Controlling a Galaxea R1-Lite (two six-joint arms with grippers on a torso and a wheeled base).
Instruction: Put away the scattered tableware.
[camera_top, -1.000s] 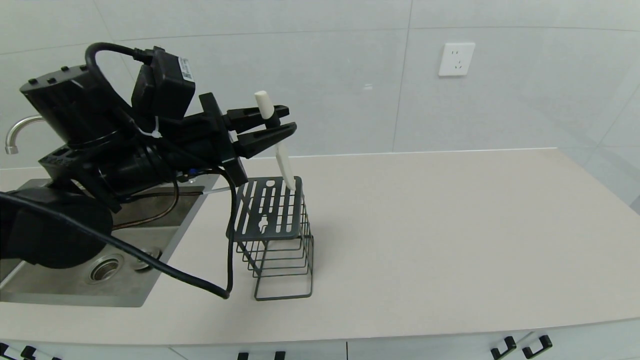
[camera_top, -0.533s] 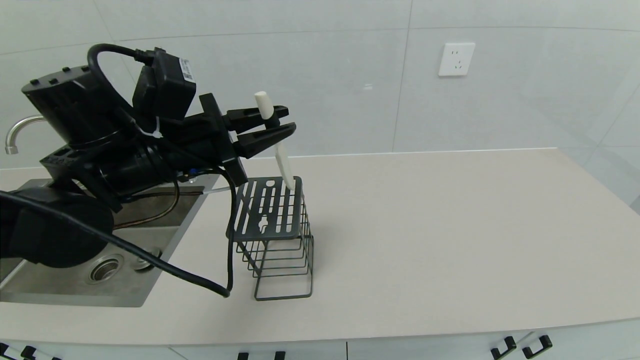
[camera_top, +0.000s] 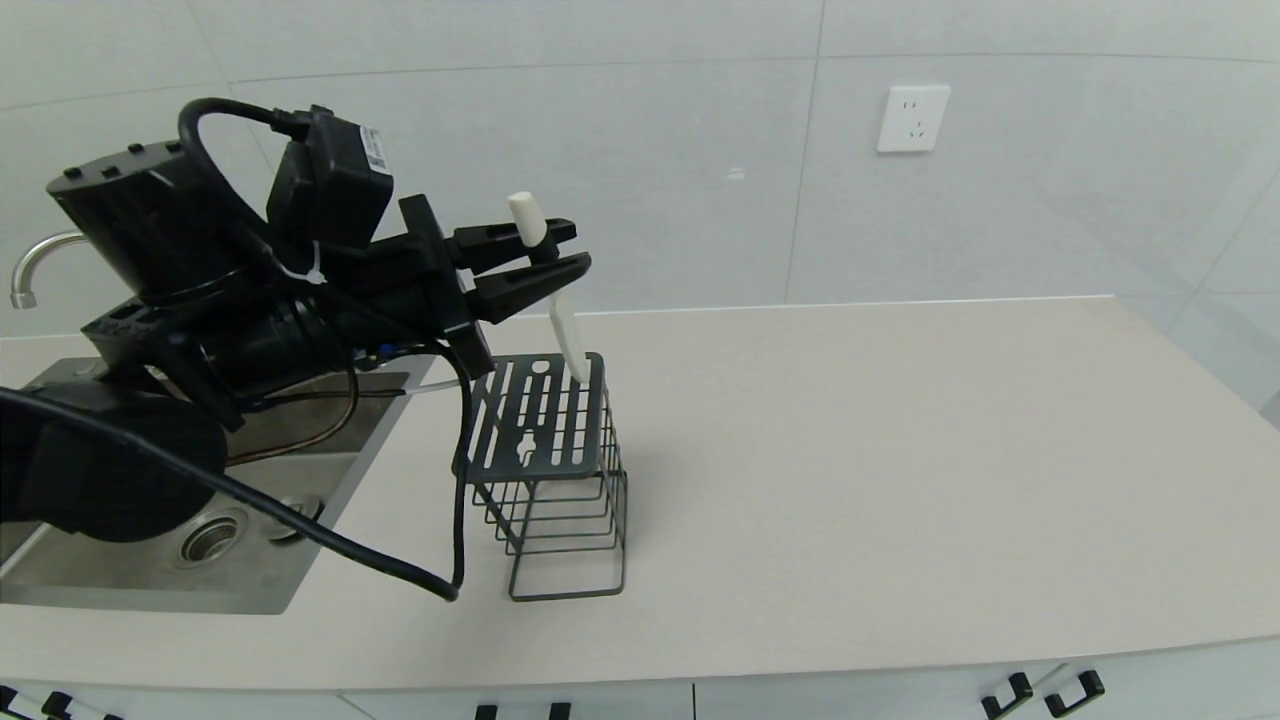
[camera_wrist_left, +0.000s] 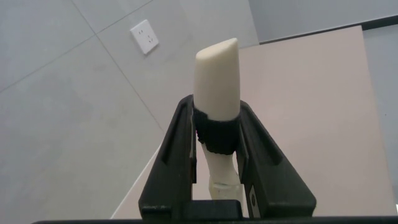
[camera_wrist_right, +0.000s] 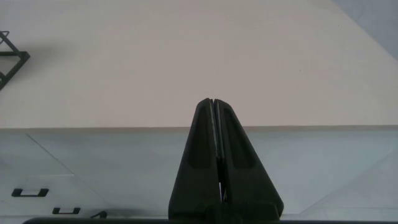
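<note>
- Black right gripper (camera_wrist_right: 214, 109) pressed together with nothing in it, above the countertop's (camera_wrist_right: 186, 62) front edge.
- Head view: wire rack (camera_top: 548, 480) beside the sink (camera_top: 120, 580); the cream-handled utensil's (camera_top: 563, 320) lower end meets its slotted top.
- Left wrist view: left gripper (camera_wrist_left: 216, 107) clamps that handle below its tip.

Utensil (camera_top: 568, 335): cream-white handle, top end cut on slant. Near upright, top leaning slightly toward robot's left. Clamped mid-handle between fingers of left gripper (camera_top: 570, 246), dark band around handle at grip in left wrist view (camera_wrist_left: 217, 74). Held above cutlery rack (camera_top: 540, 420), lower end meeting rack's top plate at far right corner; working end not discernible.

Cutlery rack: black wire basket, flat top plate with slots, standing upright, nothing else in it.
</note>
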